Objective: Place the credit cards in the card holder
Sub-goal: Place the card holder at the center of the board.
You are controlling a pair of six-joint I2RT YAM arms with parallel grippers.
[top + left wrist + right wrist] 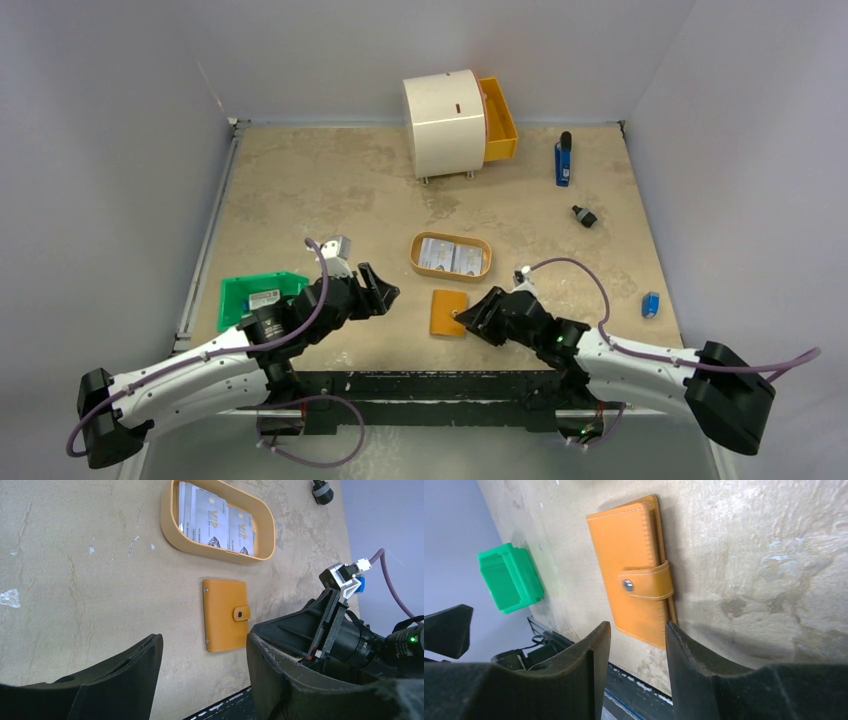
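Left wrist view: several thin pale credit cards (pixel 215 522) lie flat, perhaps overlapping, in tan oval tray (pixel 167 525). Stiff, likely slick; you pinch an edge. Orange snapped-shut card holder (pixel 222 612) sits nearby. Left gripper (pixel 383 290) and right gripper (pixel 636 630) are parted, empty.

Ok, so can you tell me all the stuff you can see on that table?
credit cards: several, white-blue, overlapping in the tray
tray: one, tan, table's middle
card holder: one, orange, snapped shut, nearer the arms than the tray
bin: one, green, near left
round cabinet: one, white, back
drawer: one, orange, open on the cabinet's right
blue-and-black object: one, back right
small black object: one, right of the tray
small blue object: one, right edge
table: one, beige
left gripper: one, black, open, left of the card holder
right gripper: one, black, open, right of the card holder
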